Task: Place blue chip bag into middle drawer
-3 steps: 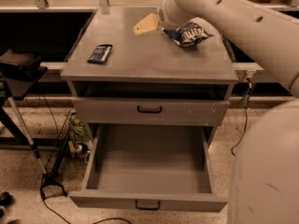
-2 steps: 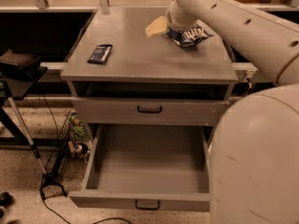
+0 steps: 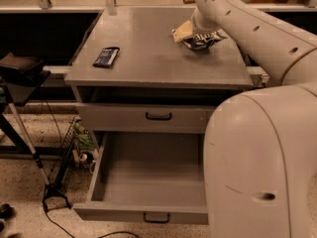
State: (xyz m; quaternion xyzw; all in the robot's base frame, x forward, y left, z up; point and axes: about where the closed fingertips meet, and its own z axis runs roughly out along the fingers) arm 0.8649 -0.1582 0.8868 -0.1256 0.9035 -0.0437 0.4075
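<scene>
Speckled floor (image 3: 25, 182) lies under a grey cabinet (image 3: 158, 66), with dark shelving behind it.

Entries, left to right:

- At your far left, about 9 o'clock in the view, a black stand (image 3: 20, 69) sits on thin legs, with a cable (image 3: 54, 197) on the floor below it.
- On the cabinet top, at roughly 9 o'clock of that surface, a small flat dark packet (image 3: 106, 57) lies alone, well apart from the other items.
- Below the top, the upper drawer (image 3: 114, 118) is closed, its black handle (image 3: 158, 116) centred on the front.
- Under it, the middle drawer (image 3: 148, 180) stands pulled well out at 6 o'clock, and you see its bare grey floor.
- At about 2 o'clock on the cabinet top, the gripper (image 3: 195, 31) is down on the blue chip bag (image 3: 204, 41). A pale yellowish part juts out at its 9 o'clock side.
- You cannot tell how far the claw is open, or whether it has hold of the bag. The arm hides the contact.
- The bag rests on the cabinet top, near the right rear corner, not in the drawer.
- The white arm (image 3: 257, 31) runs from 12 o'clock down to the large white robot body (image 3: 262, 167) at 4 o'clock.
</scene>
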